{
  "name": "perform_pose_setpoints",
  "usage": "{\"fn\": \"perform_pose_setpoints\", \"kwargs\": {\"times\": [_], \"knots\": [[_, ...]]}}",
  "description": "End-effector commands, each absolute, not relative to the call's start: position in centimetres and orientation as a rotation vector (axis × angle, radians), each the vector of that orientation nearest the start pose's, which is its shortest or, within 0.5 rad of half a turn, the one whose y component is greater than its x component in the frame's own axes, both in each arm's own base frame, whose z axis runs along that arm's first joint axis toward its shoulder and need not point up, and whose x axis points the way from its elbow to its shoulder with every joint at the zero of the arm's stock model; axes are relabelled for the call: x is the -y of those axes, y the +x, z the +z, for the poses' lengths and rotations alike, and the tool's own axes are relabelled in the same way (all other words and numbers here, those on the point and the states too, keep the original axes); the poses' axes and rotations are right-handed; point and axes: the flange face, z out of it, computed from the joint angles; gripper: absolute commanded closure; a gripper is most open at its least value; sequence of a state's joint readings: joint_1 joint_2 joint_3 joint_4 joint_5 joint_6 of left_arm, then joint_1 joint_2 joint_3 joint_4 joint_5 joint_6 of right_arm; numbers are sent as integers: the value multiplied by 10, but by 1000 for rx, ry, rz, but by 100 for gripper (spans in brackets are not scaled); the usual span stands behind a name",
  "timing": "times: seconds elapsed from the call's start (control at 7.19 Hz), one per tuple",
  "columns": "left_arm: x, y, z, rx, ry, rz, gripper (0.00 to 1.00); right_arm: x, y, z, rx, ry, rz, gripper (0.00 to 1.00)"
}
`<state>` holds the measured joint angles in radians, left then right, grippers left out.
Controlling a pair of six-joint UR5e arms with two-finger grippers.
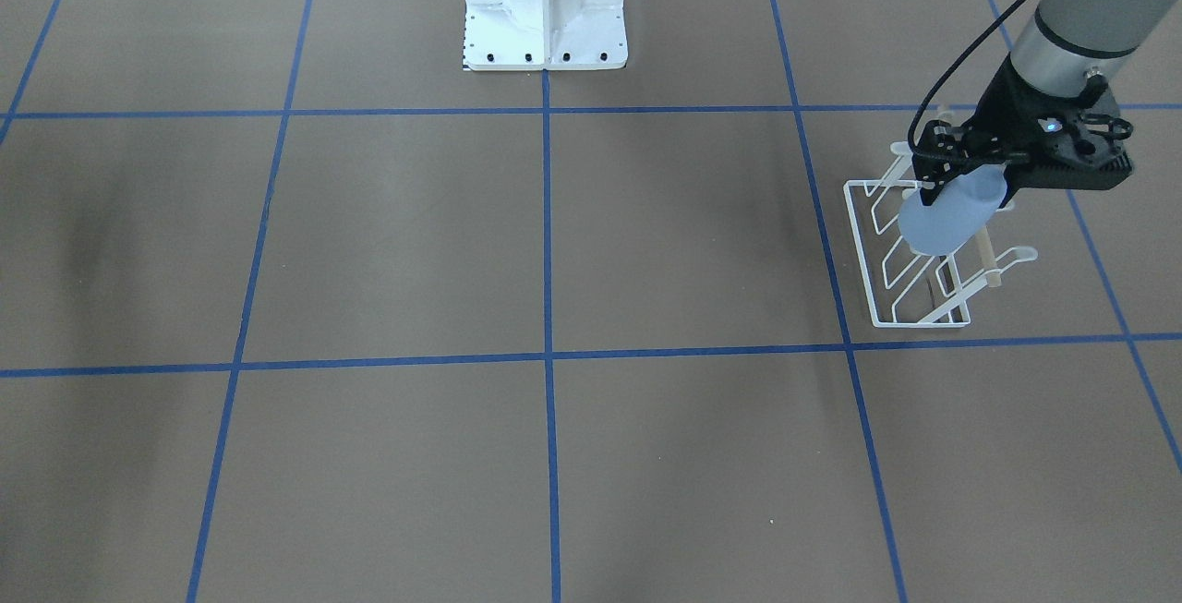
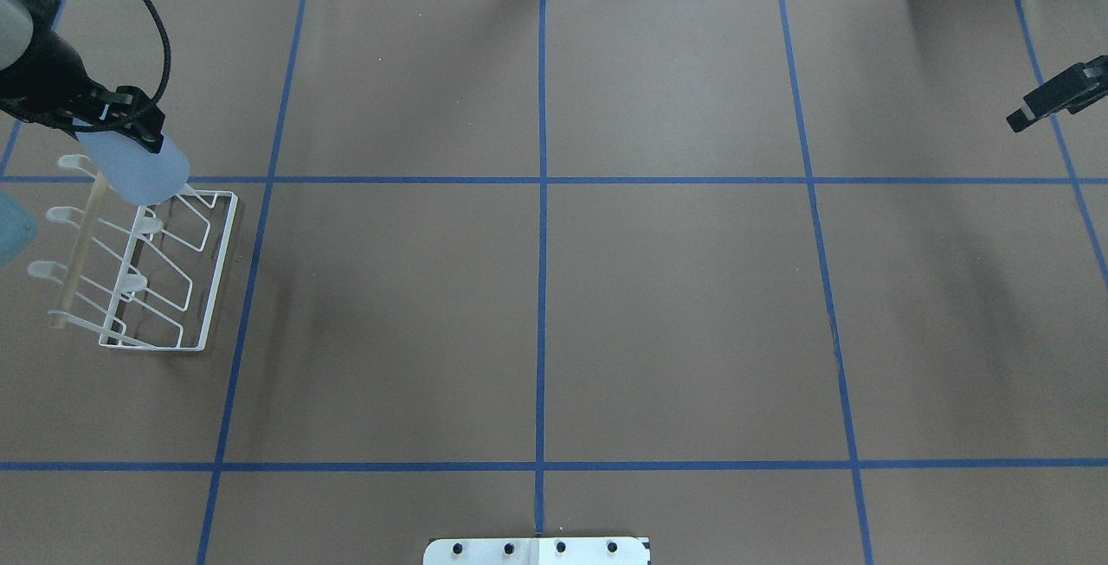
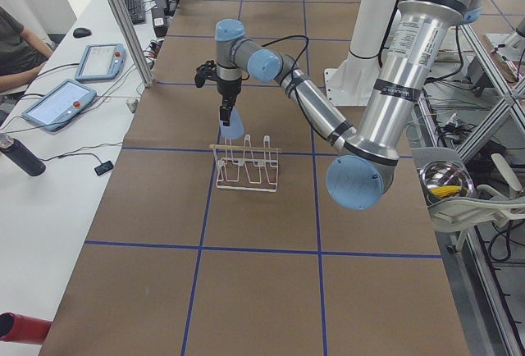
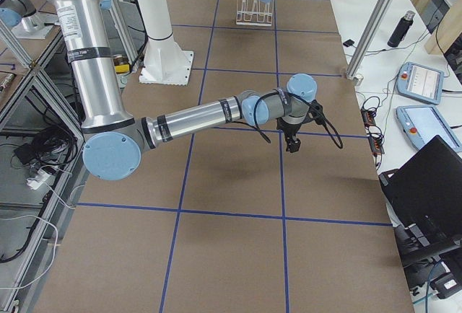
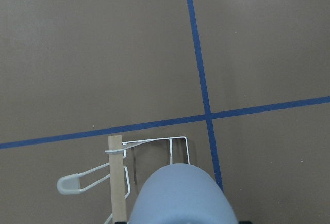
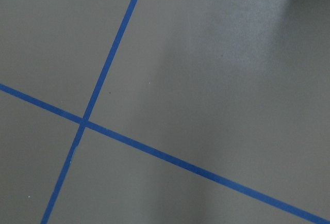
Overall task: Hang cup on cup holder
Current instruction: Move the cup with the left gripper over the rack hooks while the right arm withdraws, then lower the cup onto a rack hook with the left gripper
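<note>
Placement: left hand [image 1: 960,183] grips pale blue plastic tumbler [image 1: 946,215] over white wire rack [image 1: 859,252]; next, seat it mouth-down.

Table surface: matte brown paper covering [image 2: 675,305], ruled into large rectangles by blue tape lines [image 2: 540,288].
Side furniture: long white desk [image 3: 49,208] beside the table, carrying two grey handheld tablets with red buttons [image 3: 56,102], a black cylindrical bottle [image 3: 20,157] and a black computer mouse [image 3: 80,33].
Framing: bare aluminium posts [image 3: 125,20].
Also: open black laptop [image 4: 426,183]; polished steel bowl [image 3: 445,182].
Light: even, with soft shadows.
</note>
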<state>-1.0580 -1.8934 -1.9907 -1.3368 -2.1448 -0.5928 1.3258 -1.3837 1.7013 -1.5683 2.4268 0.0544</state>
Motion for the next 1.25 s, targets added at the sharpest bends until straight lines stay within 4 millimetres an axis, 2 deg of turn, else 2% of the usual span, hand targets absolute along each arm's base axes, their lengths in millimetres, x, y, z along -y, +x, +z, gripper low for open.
{"fn": "perform_pose_setpoints", "kwargs": {"times": [0.0,0.28,0.56,1.11], "knots": [[531,207,329,-758,99,66,100,546,-79,480,850,143,-307,0],[537,212,339,-747,92,81,100,543,-78,481,844,143,-306,0],[554,221,363,-760,110,77,100,541,-80,484,843,137,-307,0],[557,228,372,-755,94,81,100,539,-81,486,843,132,-308,0]]}}
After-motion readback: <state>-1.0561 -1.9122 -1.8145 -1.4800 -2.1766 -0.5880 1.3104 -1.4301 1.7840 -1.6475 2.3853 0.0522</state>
